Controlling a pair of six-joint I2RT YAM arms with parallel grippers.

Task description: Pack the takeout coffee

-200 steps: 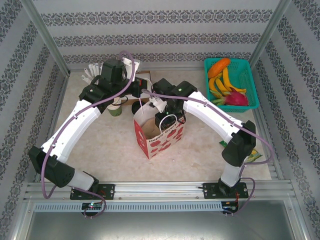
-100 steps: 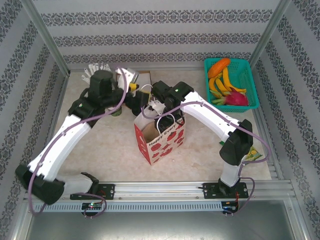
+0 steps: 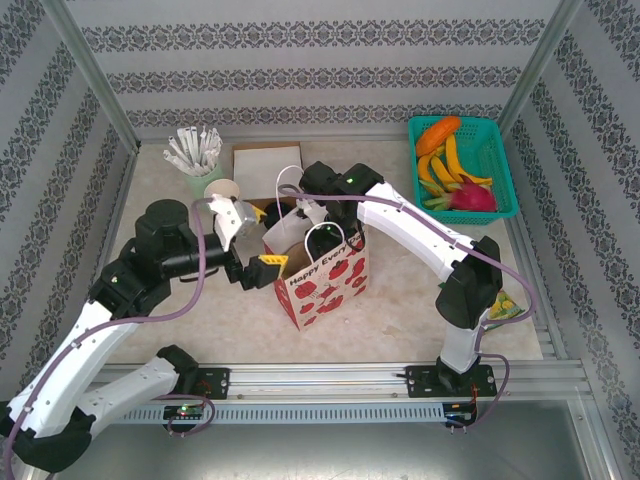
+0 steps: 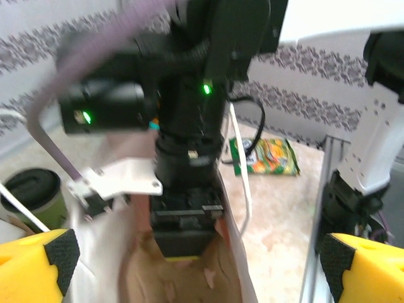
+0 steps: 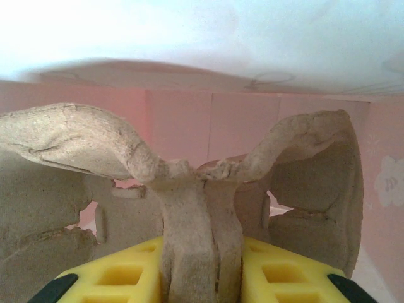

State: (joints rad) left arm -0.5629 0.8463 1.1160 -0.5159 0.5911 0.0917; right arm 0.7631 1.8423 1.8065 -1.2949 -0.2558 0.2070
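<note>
**Top external view: the left arm is coming back to the bag with its jaws spread**

The left gripper (image 3: 265, 238) is now hanging at the left side of the paper bag (image 3: 330, 280), which is standing near the middle of the table (image 3: 410, 310). A second ago it was reaching toward the far left corner with its jaws together. Now they are standing wide apart with nothing between them.

The right gripper (image 5: 202, 265) is staying down inside the bag, its jaws clamped on a brown cardboard piece (image 5: 189, 189), as it was a second ago.

The coffee cup (image 4: 28, 189), its black lid on, is showing at the left edge of the left wrist view. It is standing upright on the table beyond the bag's far left side, outside the bag. So the packing is probably still waiting on a fresh grasp of the cup.

Much is proving hard to read:
- From above, only the cup's black lid is showing, just beyond the bag's far left side.
- The bag's floor is lying hidden under the right gripper.
- What the cardboard piece is meant for is not clear.
- The left wrist picture is blurring.
</note>
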